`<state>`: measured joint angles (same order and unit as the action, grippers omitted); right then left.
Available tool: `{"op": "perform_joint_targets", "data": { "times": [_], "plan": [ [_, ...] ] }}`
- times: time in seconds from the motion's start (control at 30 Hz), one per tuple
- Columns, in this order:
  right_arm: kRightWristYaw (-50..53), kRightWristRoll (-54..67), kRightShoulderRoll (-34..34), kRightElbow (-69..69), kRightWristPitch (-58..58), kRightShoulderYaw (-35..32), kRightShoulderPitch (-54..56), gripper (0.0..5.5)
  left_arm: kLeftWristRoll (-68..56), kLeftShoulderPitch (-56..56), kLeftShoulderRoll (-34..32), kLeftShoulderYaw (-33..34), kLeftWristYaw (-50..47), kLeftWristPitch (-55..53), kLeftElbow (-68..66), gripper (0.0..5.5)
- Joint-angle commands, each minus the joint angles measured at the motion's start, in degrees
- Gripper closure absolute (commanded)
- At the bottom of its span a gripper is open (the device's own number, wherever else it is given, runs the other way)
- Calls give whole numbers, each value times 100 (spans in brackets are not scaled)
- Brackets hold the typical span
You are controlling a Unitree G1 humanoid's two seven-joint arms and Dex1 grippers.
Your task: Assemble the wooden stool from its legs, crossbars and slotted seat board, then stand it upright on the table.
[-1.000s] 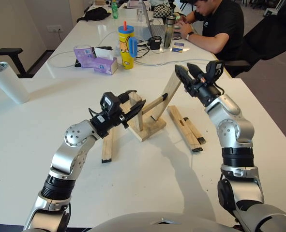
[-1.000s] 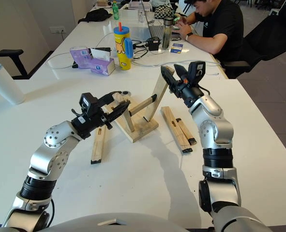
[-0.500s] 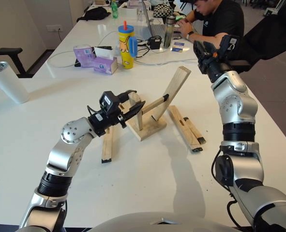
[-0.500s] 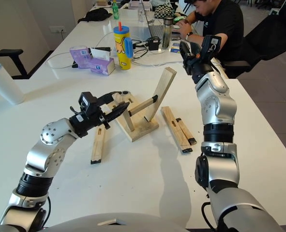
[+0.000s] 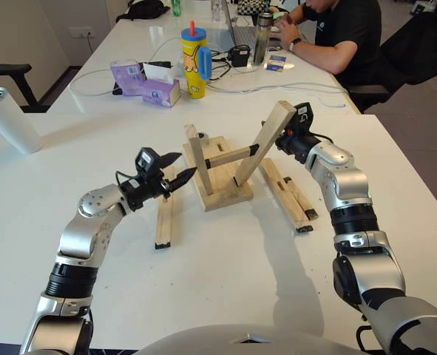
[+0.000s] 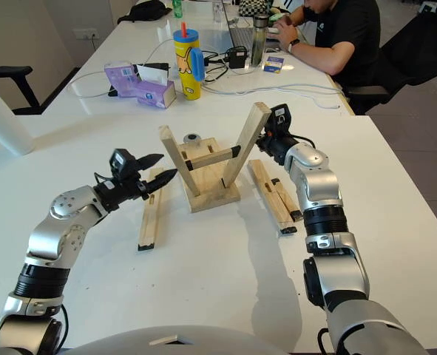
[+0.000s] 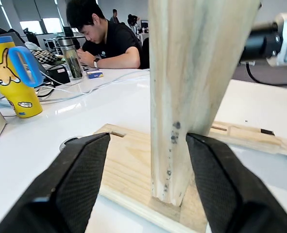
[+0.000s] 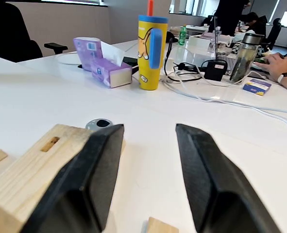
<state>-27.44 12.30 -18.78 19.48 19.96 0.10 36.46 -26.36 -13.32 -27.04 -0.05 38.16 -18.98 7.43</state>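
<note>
Wooden stool (image 5: 225, 166), part-built, stands legs-up at the middle of the white table (image 5: 225, 281). The seat board (image 5: 229, 194) lies flat on the tabletop. Two legs rise from it: an upright leg (image 5: 197, 159) on the left and a slanted leg (image 5: 265, 142) leaning out to the right. One crossbar (image 5: 229, 155) joins them partway up.

One loose piece (image 5: 164, 213) lies flat on the table left of the seat board, apart from it. Two more loose pieces (image 5: 288, 194) lie side by side to the right of the board.

Left gripper (image 5: 180, 166): jaws apart, nothing held. It hangs above the left loose piece, just beside the upright leg and not touching it. In the left wrist view that leg lines up with the gap between the fingers (image 7: 80, 179), beyond their tips.

Right gripper (image 8: 148, 133): jaws apart, nothing held. It sits at the upper end of the slanted leg. The leg's top lies just beside one finger (image 8: 85, 179), outside the gap; contact cannot be told.

Farther back stand a yellow cup (image 5: 194, 63) and tissue boxes (image 5: 140, 81); a white tumbler (image 5: 7, 122) stands at the far left.
</note>
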Motion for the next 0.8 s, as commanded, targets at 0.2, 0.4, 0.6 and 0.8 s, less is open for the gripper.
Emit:
{"op": "perform_joint_targets", "data": {
  "times": [0.2, 0.4, 0.6, 0.8],
  "plan": [
    [-43, 17, 149, -1289, 757, 176, -689, 355, 110, -93, 190, 83, -189, -33, 96, 258],
    [652, -333, 30, -1385, 653, -107, -374, 355, 603, 250, -50, 100, -252, 101, -300, 258],
    [696, -894, -466, -1231, 516, 12, -198, 355, 1278, 275, -65, 30, -608, 209, -767, 258],
    [996, 374, -188, -1146, 249, -1494, 701, 355, 607, -352, 376, 802, -1127, 91, -568, 258]
  ]
}}
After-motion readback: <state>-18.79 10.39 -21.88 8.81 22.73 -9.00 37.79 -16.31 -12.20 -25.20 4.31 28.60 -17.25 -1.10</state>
